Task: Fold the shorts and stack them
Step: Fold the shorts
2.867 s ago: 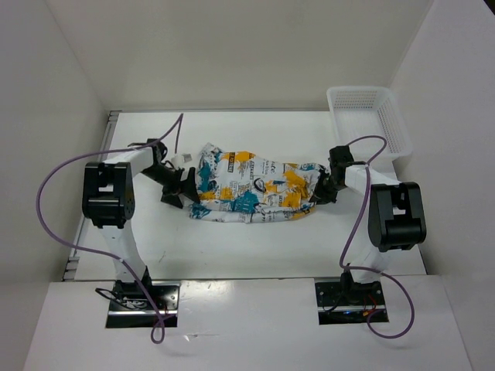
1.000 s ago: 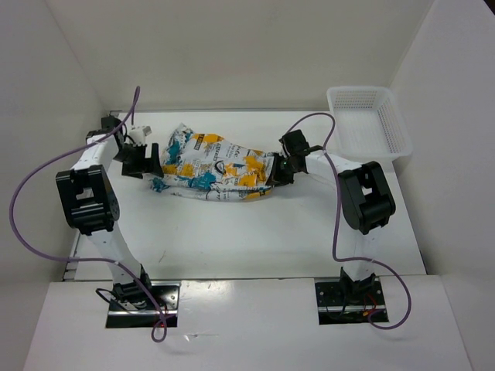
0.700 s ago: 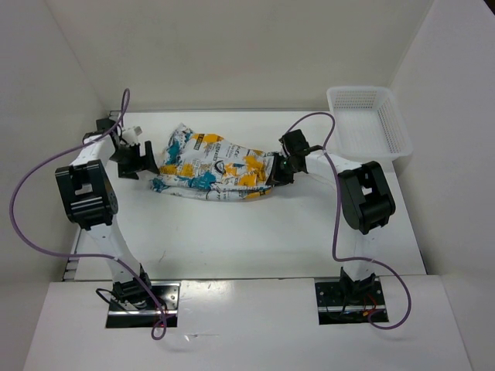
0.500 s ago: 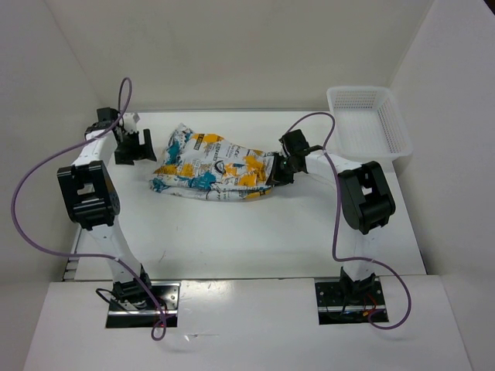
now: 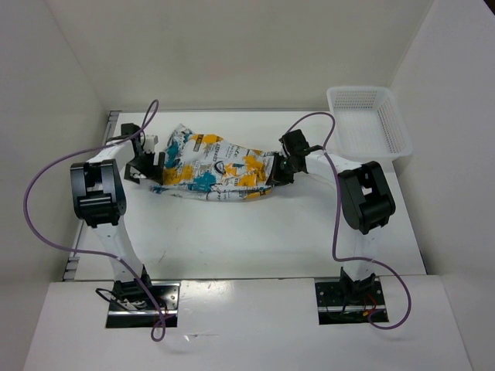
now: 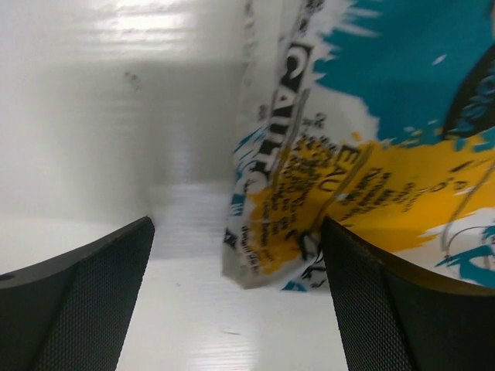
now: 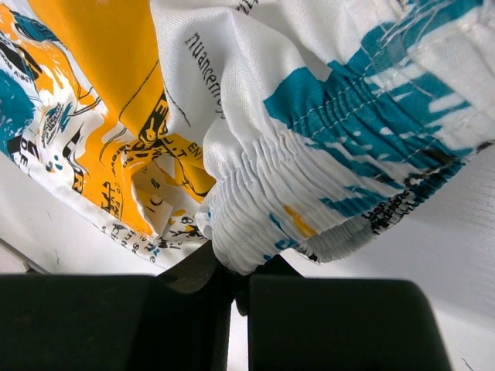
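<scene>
Table: smooth white top [image 5: 255,232] with a few faint scuffs.
Left gripper: the left gripper [image 6: 240,309] stands spread wide on black ribbed fingers, at the cloth's 9 o'clock end, gripping nothing.
Right gripper: the right gripper [image 7: 236,309] is pinched tight on gathered elastic waistband at the 3 o'clock end.
Shorts: the shorts [image 5: 213,168] lie crumpled mid-table; soft white weave, orange, teal and black patches.
Writing: printed lettering, creased but partly readable, such as "EAU".
Basket: white plastic mesh basket [image 5: 340,116], 1 o'clock corner.
Room: plain white walls.
</scene>
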Controlling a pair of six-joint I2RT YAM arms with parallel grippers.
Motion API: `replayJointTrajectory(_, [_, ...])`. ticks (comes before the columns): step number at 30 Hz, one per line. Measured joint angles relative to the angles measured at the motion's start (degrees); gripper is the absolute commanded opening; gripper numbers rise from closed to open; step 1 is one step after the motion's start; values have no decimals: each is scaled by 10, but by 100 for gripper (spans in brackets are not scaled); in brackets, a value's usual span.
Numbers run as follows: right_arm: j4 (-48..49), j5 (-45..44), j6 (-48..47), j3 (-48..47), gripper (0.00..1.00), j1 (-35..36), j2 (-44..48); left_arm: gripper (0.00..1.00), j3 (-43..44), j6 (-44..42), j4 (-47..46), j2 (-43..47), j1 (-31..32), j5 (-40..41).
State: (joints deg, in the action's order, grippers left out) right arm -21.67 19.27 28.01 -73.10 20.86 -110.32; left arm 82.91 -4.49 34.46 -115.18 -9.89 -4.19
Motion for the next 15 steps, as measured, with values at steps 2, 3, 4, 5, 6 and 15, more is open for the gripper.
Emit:
replayJointTrajectory(2, [0, 0, 0, 0, 4, 0, 0, 95, -12, -11, 0, 4, -1, 14])
replayJointTrajectory(3, [0, 0, 0, 0, 4, 0, 0, 95, -18, -15, -1, 11, -2, 16])
replayJointTrajectory(4, [0, 0, 0, 0, 4, 0, 0, 95, -25, -17, -1, 20, -2, 20])
replayJointTrajectory(5, [0, 0, 0, 0, 4, 0, 0, 95, -32, -22, 0, 31, -2, 23])
replayJointTrajectory(6, [0, 0, 0, 0, 4, 0, 0, 95, -38, -28, -1, 42, -2, 25])
replayJointTrajectory(15, [0, 0, 0, 0, 5, 0, 0, 95, -102, -43, -5, 67, -1, 33])
